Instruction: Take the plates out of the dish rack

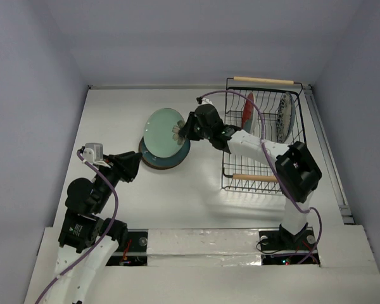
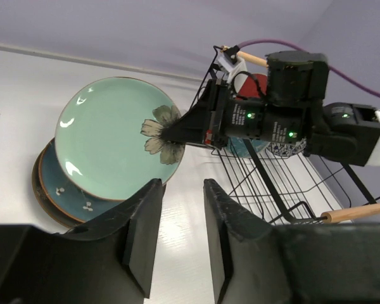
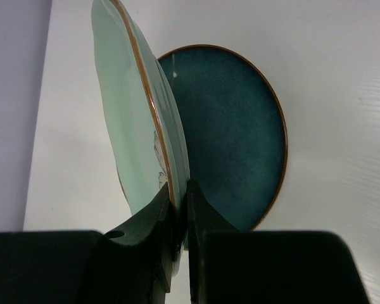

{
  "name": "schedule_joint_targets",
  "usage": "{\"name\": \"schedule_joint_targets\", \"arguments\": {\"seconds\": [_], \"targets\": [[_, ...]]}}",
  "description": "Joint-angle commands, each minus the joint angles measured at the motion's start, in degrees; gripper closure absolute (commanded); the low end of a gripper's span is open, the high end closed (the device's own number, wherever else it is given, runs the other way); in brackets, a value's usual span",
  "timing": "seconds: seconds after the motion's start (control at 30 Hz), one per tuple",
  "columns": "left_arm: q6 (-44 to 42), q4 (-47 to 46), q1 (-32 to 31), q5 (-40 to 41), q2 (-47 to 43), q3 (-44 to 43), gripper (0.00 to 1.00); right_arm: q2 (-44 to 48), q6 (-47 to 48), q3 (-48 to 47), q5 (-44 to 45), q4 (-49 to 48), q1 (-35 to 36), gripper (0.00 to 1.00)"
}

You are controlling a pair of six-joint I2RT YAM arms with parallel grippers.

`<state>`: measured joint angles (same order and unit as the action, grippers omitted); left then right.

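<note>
Right gripper point(image 3: 180, 190) is clamping the rim of the pale mint round ceramic plate point(image 1: 163, 130), holding it tilted over the glossy teal-blue plate point(image 3: 234, 133) lying on the white table point(image 1: 114, 114). Left gripper point(image 2: 182, 187) is hovering nearby, fingers parted, holding nothing. Black wire dish rack point(image 1: 256, 178) is holding the white-and-blue floral plate point(image 1: 284, 117) upright.

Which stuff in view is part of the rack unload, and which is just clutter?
Job: pale mint round ceramic plate, pinched at its rim by the right gripper; glossy teal-blue round plate lying below it; blue-patterned white plate standing in the black wire dish rack.
Not job: purple cables; silvery tape strip at the near edge.
</note>
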<state>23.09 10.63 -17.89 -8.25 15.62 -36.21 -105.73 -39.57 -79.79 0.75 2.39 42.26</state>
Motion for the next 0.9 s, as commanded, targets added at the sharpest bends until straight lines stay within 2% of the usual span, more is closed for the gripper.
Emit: {"name": "schedule_joint_targets", "arguments": {"seconds": [0.0,0.13,0.33,0.43,0.53,0.7,0.87], "targets": [[0.11,-1.76,0.22,-0.01,0.29,-1.06,0.7,-0.26,-6.04,-1.6,-4.62,-15.48,0.19,1.0],[0.11,-1.84,0.22,-0.01,0.38,-0.97,0.65,-2.02,-8.32,-0.37,-5.76,-17.95,0.19,1.0],[0.11,-1.84,0.22,-0.1,0.2,-0.97,0.64,-3.95,-10.52,1.65,-6.82,-19.88,0.19,1.0],[0.11,-1.84,0.22,-0.1,0.2,-0.97,0.63,-4.57,-11.31,2.27,-6.99,-20.76,0.19,0.96],[0.2,-1.93,0.22,-0.01,0.2,-0.97,0.63,-5.27,-11.84,3.15,-6.39,-20.68,0.19,0.87],[0.11,-1.84,0.22,-0.1,0.2,-0.97,0.63,-5.36,-11.93,5.96,-6.38,-21.2,0.72,0.58],[0.11,-1.93,0.22,-0.1,0.03,-0.97,0.63,-5.8,-8.69,5.52,-5.69,-16.56,1.25,0.4]]}}
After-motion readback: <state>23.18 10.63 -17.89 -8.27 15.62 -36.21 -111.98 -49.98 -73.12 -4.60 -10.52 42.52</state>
